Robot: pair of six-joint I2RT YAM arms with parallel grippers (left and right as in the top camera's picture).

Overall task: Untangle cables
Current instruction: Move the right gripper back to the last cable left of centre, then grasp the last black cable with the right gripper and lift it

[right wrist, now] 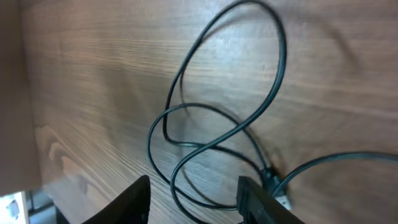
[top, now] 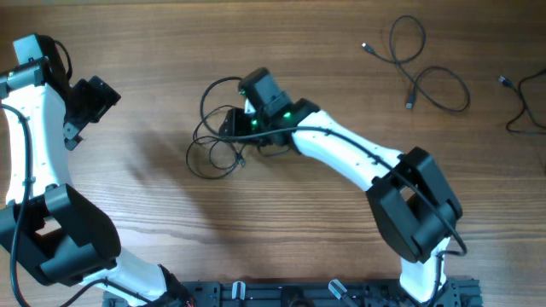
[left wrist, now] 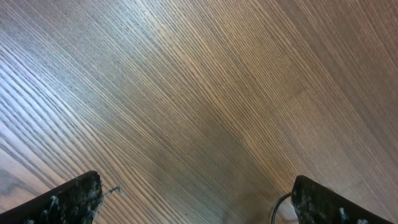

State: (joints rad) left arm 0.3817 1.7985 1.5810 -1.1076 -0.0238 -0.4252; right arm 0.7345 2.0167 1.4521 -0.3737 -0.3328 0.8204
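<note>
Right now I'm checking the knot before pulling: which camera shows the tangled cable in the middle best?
Right wrist: the tangled cable fills the picture, its crossing loops clear. Overhead shows it small and partly covered; left wrist shows at most a sliver at the bottom edge.

Bright, even light with soft shadows overhead; glare whitens the table (left wrist: 25,93) at left wrist, right wrist view slightly soft.
</note>
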